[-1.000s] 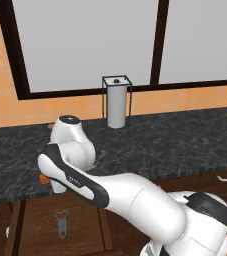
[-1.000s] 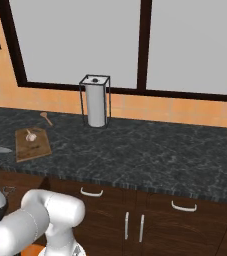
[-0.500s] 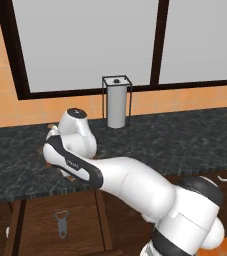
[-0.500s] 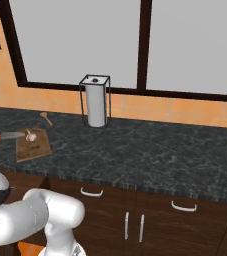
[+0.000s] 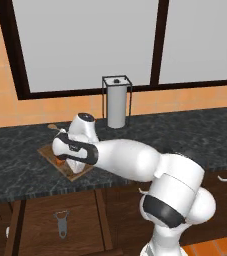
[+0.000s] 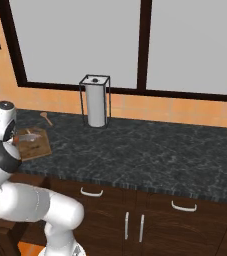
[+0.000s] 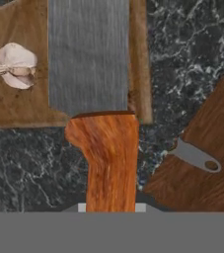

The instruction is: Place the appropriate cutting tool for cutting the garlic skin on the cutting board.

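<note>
My gripper (image 5: 60,159) is shut on the cutting tool (image 7: 107,157), a knife held by its orange handle. In the hand view its grey blade (image 7: 89,54) reaches out over the brown cutting board (image 7: 15,106), while the handle is over the dark counter just short of the board's edge. I cannot tell whether the blade touches the wood. The garlic (image 7: 16,64) lies on the board to the left of the blade, apart from it. From the left base view the cutting board (image 5: 78,172) sits under my hand near the counter's front. The right base view has the board (image 6: 35,147) at the far left.
A wooden spoon (image 5: 53,127) lies behind the board. A paper towel holder (image 5: 116,102) stands at the back by the window. A grey peeler (image 5: 61,223) lies in the open drawer below the counter, and its handle (image 7: 195,157) is at the right in the hand view.
The arm has swung up from the counter's front edge and in over the cutting board, carrying the knife. The blade is now above the board beside the garlic.
</note>
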